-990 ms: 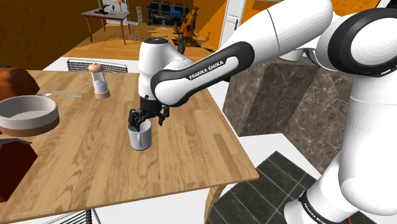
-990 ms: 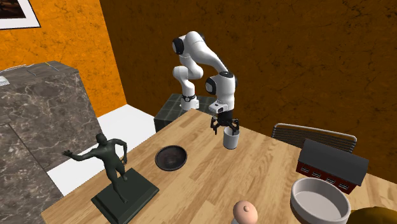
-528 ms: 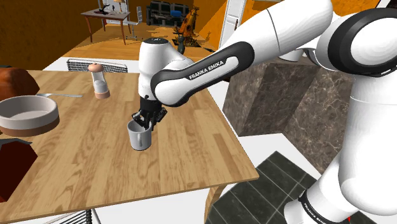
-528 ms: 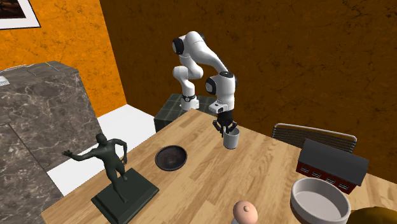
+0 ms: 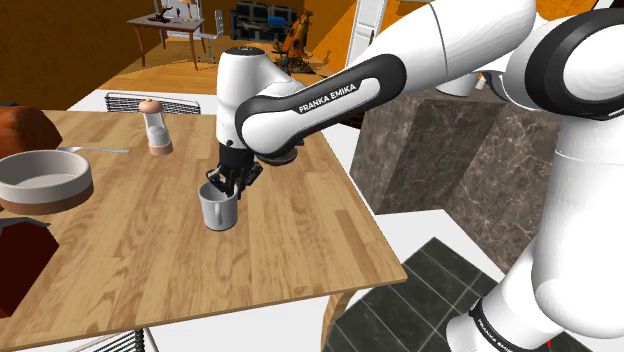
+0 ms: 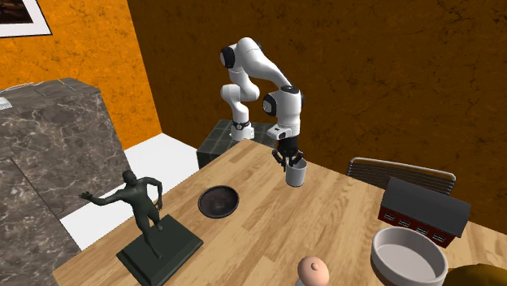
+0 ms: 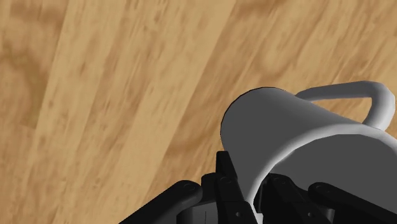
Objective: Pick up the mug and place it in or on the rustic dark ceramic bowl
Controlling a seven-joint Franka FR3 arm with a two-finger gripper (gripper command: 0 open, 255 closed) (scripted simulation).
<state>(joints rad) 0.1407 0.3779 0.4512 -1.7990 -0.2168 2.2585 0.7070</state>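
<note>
The gripper (image 5: 228, 186) clasps the mug (image 5: 220, 212) by its wall: one black finger inside the rim, one outside, both pressed against it. One fingertip is hidden inside the mug in the shoulder view. In the wrist view the mug's rim is cut off at the frame edge. Whether its base touches the table (image 5: 150, 250) cannot be told.

The mug is plain grey, smooth and cylindrical, with a looped handle (image 7: 376, 97). The table shows light wood grain in planks.

The dark bowl (image 6: 218, 201) is round and shallow. The mug is well apart from the dark bowl, up and to its right in the second exterior view.
</note>
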